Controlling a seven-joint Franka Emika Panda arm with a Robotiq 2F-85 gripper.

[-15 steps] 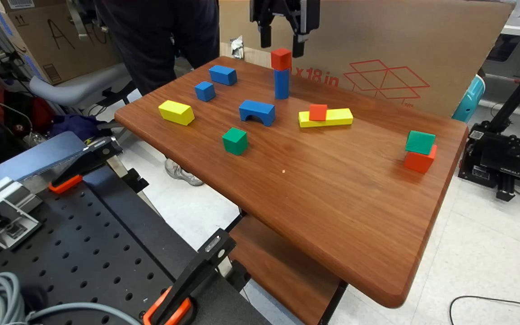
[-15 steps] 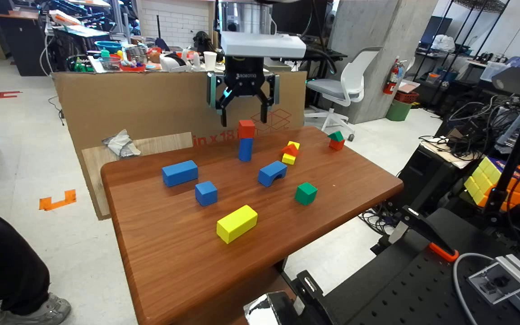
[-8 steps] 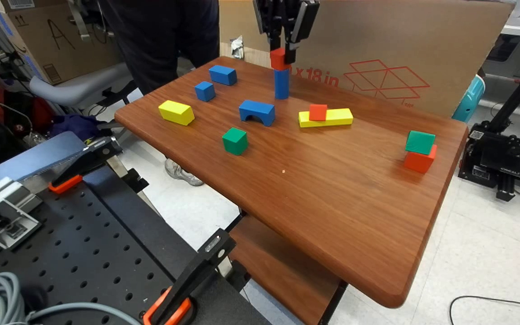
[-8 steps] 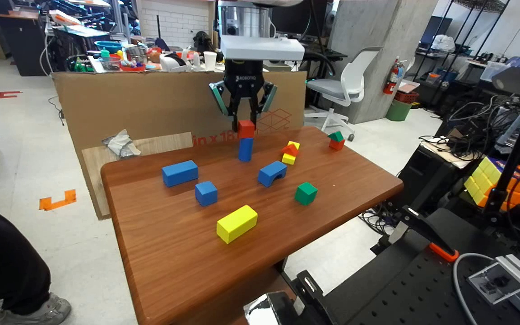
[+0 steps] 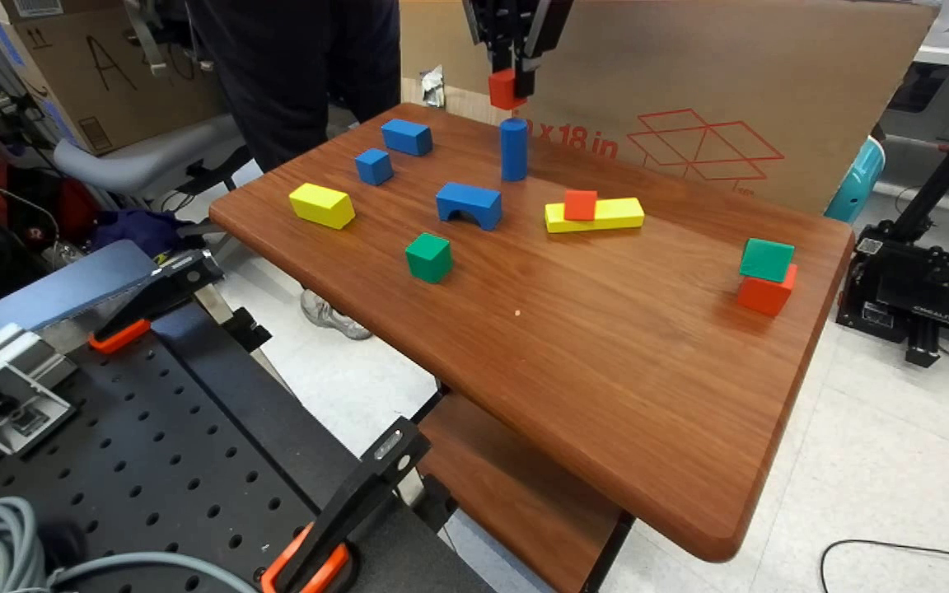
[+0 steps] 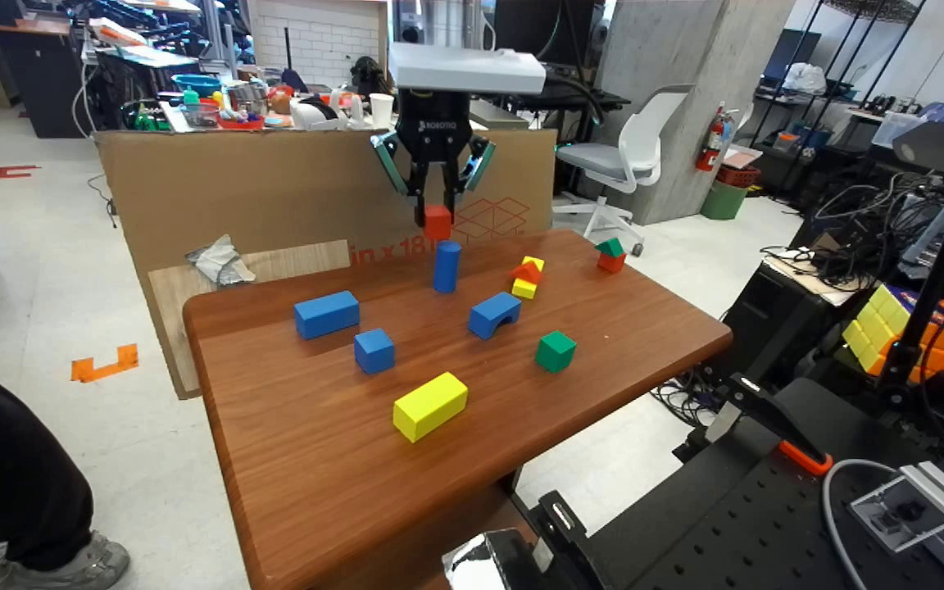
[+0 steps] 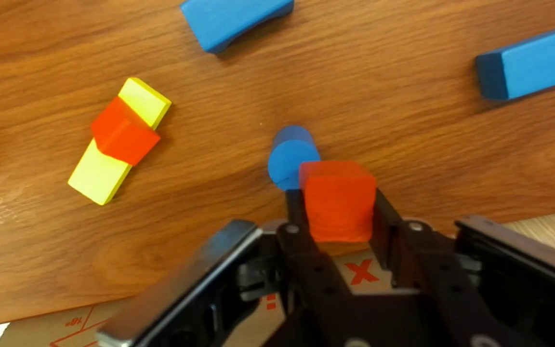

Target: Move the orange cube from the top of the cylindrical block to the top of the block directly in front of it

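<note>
The orange cube hangs in the air just above the blue cylindrical block, a small gap below it. My gripper is shut on the cube, one finger against each side. In the wrist view the cube sits between both fingertips, off to one side of the cylinder's round top and covering part of its edge. The cylinder stands upright on the table, its top bare. A blue arch block, the block in front of the cylinder, rests on the table with its flat side up; the wrist view cuts it off.
A yellow bar carries an orange wedge. Green and red blocks are stacked near the table's end. Also on the table: a green cube, a yellow block and two blue blocks. Cardboard stands behind the table.
One second ago the gripper was open above the cube, which rested on the cylinder. It then came down and closed on it. Now gripper and cube have risen off the cylinder and shifted slightly sideways.
</note>
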